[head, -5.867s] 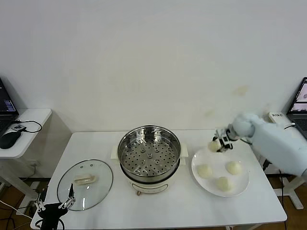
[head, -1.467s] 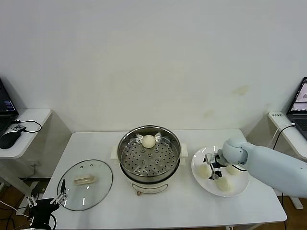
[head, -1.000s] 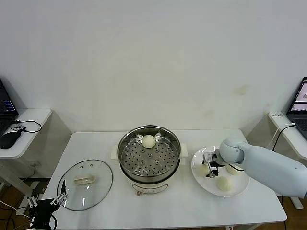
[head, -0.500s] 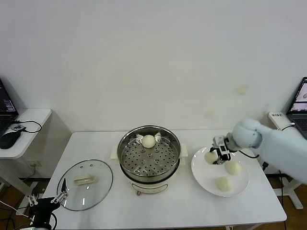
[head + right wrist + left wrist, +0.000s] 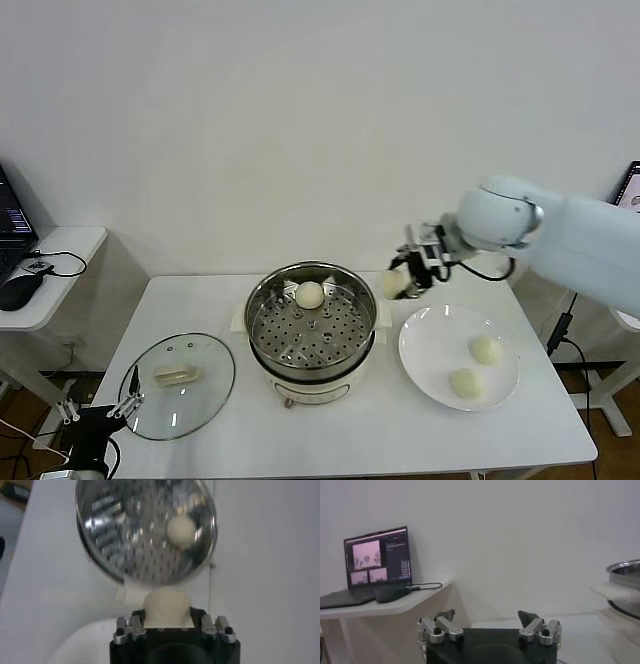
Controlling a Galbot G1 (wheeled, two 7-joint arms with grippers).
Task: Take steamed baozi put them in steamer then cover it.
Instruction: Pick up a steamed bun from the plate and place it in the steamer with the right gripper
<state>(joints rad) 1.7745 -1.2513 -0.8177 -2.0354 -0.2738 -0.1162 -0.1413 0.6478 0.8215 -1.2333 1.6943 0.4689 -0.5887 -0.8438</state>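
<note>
My right gripper [image 5: 406, 279] is shut on a cream-white baozi [image 5: 394, 284], held in the air just right of the steamer [image 5: 311, 323] rim. In the right wrist view the held baozi [image 5: 167, 606] sits between the jaws, with the steamer [image 5: 145, 530] beyond it. One baozi [image 5: 310, 295] lies on the perforated tray at the steamer's back. Two more baozi [image 5: 487, 350] [image 5: 464, 383] rest on the white plate [image 5: 432, 352]. My left gripper [image 5: 97, 414] hangs open, low at the table's front left corner, next to the glass lid [image 5: 178, 385].
The glass lid with a cream handle lies flat on the white table [image 5: 350, 430], left of the steamer. A side desk [image 5: 55, 250] with a mouse and laptop stands at the far left; the left wrist view shows that laptop [image 5: 377, 557].
My right gripper has lifted a baozi off the plate and carried it up and left toward the steamer. The plate now holds two. The left arm barely moved.
</note>
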